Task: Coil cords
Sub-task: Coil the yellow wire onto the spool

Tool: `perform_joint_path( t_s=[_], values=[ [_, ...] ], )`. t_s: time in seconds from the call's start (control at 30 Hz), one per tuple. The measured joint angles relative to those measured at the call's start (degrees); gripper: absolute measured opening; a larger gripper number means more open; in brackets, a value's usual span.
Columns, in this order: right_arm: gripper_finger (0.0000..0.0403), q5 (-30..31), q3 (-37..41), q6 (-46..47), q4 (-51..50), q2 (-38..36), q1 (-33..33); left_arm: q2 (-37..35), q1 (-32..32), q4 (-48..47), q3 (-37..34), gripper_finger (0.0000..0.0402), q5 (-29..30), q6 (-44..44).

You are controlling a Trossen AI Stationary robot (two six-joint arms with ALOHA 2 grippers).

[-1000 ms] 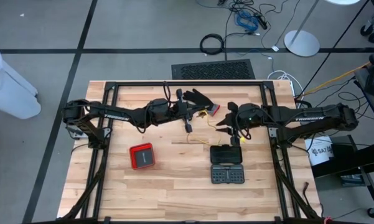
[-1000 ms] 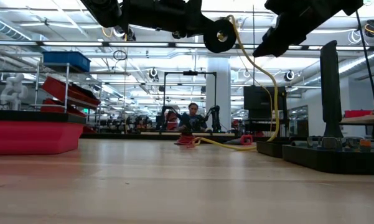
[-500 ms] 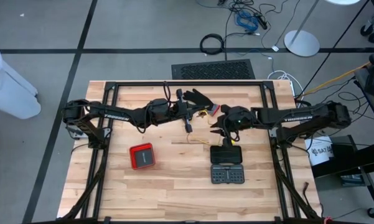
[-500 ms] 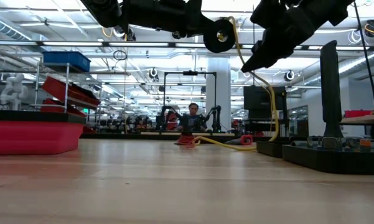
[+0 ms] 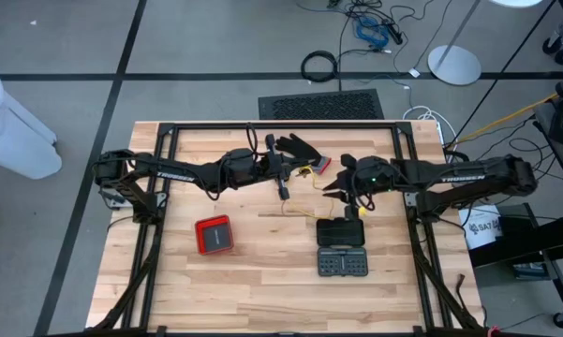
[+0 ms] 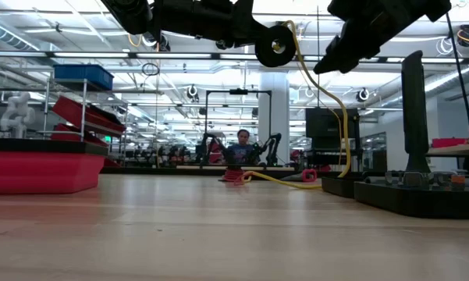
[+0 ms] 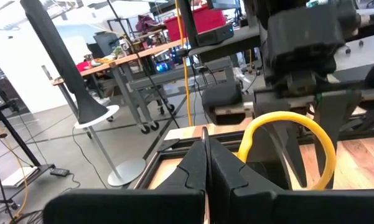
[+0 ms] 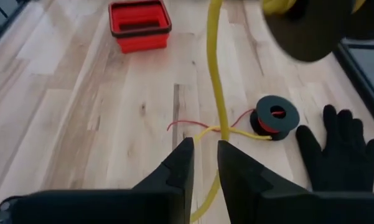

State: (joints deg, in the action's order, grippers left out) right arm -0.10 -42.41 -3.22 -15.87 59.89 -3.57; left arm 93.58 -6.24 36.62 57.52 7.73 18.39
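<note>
Two dark jointed arms, white lettering, tapered black jaws

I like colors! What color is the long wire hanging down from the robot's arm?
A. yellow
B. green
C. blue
A: the wire hanging from the raised left arm down to the table is yellow.
</note>
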Motion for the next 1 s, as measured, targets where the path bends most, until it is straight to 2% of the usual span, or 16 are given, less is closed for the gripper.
perform_joint_path(
  t_s=[0.13, 0.6, 1.0],
  values=[
    [0.0069, 0.78, 0.0, -0.25, 0.51, -0.4, -0.02, 0.0, 0.0, 0.04, 0.0, 0.0, 0.0, 0.0],
    [0.0075, 3.78, 0.0, -2.36, 4.0, 5.98, -0.13, 0.0, 0.44, 0.06, 0.02, 0.0, -0.29, -0.09],
    [0.0046, 4.55, 0.0, -2.58, 3.11, 4.4, -0.13, 0.02, 0.42, -0.11, 0.02, 0.0, -0.37, -0.11]
  ],
)
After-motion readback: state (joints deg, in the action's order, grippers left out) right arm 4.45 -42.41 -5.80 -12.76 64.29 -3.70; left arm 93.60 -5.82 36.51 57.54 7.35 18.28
